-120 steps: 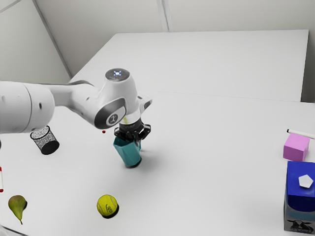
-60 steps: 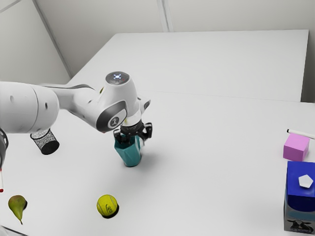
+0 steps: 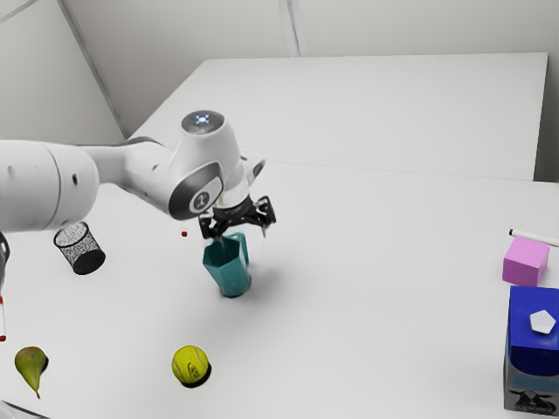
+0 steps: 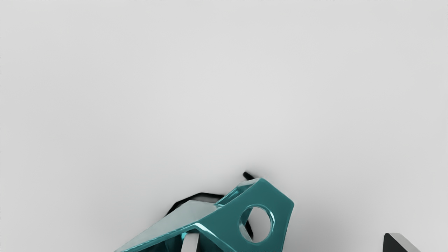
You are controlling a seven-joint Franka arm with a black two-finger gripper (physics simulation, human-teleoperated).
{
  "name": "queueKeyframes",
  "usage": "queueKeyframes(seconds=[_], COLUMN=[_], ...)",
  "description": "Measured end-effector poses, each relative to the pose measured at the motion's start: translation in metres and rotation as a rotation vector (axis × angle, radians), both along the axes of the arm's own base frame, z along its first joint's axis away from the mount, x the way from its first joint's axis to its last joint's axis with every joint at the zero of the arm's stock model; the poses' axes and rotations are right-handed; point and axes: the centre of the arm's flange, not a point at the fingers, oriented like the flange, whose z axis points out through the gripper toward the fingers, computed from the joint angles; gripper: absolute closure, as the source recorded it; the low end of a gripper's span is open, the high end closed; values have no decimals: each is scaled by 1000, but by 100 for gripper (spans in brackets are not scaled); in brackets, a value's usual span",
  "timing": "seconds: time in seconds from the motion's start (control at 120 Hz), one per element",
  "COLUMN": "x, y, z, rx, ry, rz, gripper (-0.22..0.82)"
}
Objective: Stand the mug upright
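Note:
The teal, angular mug [image 3: 229, 269] stands upright on the table, its opening facing up and its handle on the side toward the exterior view's right and back. Just above its rim is my gripper [image 3: 242, 233], with the fingers spread wide. In the wrist view the mug [image 4: 224, 224] displays a flat handle with a round hole. My open gripper [image 4: 293, 243] has one fingertip over the mug's opening and the other well out beyond the handle, touching nothing. Part of the mug's body lies outside the wrist view.
A tennis ball [image 3: 190, 365], a pear [image 3: 31, 367] and a black mesh cup [image 3: 82, 253] lie or stand around the mug on the white table [image 3: 367, 262]. Toward the exterior view's right are a pink block [image 3: 526, 263], a white marker [image 3: 534, 236] and a blue-topped carton [image 3: 533, 340].
My gripper has opened wider and risen off the mug, leaving the rim and handle in view. The mug has shifted only slightly and stays standing.

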Motion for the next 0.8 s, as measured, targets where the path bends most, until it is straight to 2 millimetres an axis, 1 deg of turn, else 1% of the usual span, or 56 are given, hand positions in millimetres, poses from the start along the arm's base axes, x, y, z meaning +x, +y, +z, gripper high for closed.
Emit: queueKeyframes(seconds=[0.267,0.333,0.367,0.45,0.517,0.667,0.733,0.8], x=[-5,-6,-5,5,9,11,13,15], y=[5,6,6,5,6,8,12,21], z=[28,37,46,83,108,145,171,197], rx=[-15,-18,-19,-15,-10,1,-5,-6], ry=[3,0,-5,-24,-22,9,17,27], rz=[0,-3,-7,-30,-66,-177,-214,-241], gripper=[1,1,1,0,0,0,0,0])
